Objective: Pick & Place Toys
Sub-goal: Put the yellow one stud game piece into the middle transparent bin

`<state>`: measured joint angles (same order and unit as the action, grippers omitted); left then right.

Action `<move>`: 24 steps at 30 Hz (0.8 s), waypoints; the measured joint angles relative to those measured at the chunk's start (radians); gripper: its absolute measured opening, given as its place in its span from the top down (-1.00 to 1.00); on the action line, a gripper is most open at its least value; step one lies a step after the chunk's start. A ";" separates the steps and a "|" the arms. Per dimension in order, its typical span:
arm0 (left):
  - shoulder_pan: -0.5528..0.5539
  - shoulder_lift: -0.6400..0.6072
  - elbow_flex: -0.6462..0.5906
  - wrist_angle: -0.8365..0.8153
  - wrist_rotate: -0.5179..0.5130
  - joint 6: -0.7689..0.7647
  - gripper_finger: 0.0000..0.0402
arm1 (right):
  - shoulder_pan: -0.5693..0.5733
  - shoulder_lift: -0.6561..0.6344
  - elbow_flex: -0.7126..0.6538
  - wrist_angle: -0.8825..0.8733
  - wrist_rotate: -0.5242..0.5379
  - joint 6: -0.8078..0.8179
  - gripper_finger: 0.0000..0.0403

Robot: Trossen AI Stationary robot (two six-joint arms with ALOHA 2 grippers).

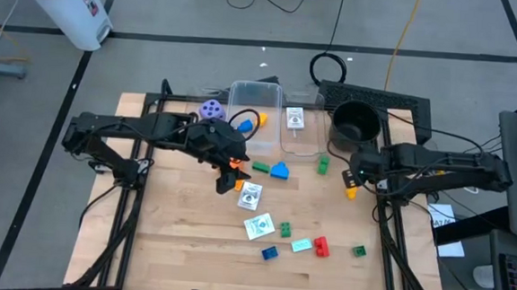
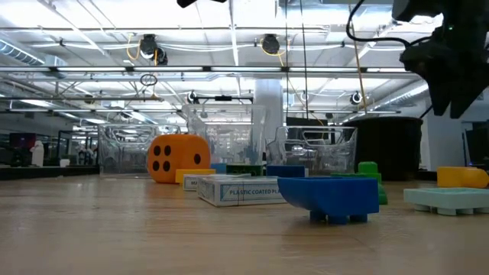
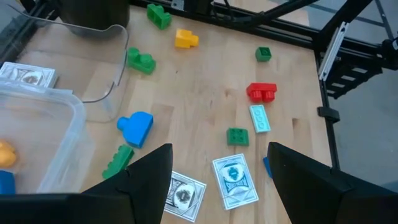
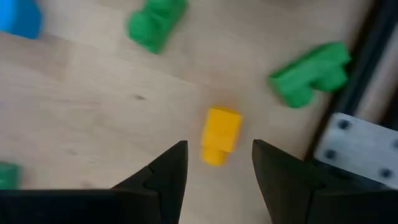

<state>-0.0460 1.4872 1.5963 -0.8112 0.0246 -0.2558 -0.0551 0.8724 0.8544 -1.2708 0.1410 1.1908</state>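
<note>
- Sorting under way: one clear tub point(image 1: 270, 101) already holds a card point(image 1: 295, 119), and the tub beside it an orange piece and a blue piece point(image 1: 244, 123). The purple die point(image 1: 211, 109) sits just outside that second tub's far corner, so I judge only a small share of the job done.
- The left gripper point(image 1: 230, 175) hovers above the middle of the table with its jaws spread and nothing between them. Two cards point(image 3: 235, 180) lie directly below it, flat on the wood.
- Beside that gripper, toward the tubs, rest a blue block point(image 3: 135, 127) and a green block point(image 3: 116, 162). Farther out from it lie a red block point(image 3: 262, 92), a teal piece point(image 3: 259, 118) and small green blocks point(image 3: 237, 136).
- The right gripper point(image 4: 216, 168) hangs low over a yellow block point(image 4: 221, 134), jaws parted and not touching it. The block lies on the wood just ahead of the fingertips and in line with the gap, not yet picked up.
- Two more green blocks point(image 4: 156, 22) lie on the table beyond the yellow one, one of them point(image 4: 310, 71) hard by the table's frame.
- The orange die point(image 2: 178, 158) stands on the table; from the low camera it shows in front of the tubs, so it appears unsorted too.
- The black pot point(image 1: 356, 122) stands past the right gripper; what is in it cannot be made out.
- Left to do, by my reading: most of the blocks, the two loose cards and both dice.
</note>
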 joint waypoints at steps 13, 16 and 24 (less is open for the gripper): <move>0.000 0.000 0.000 0.000 0.000 -0.007 -0.34 | 0.005 0.117 0.000 -0.016 0.017 -0.040 0.15; 0.000 0.000 0.000 0.000 0.000 -0.015 -0.34 | 0.005 0.151 0.000 -0.015 0.008 -0.054 0.15; 0.000 0.000 0.000 0.000 0.000 -0.015 -0.34 | -0.024 0.228 0.000 0.039 -0.039 -0.133 0.15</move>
<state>-0.0463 1.4872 1.5963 -0.8108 0.0246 -0.2707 -0.0794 1.1001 0.8543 -1.2322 0.1019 1.0582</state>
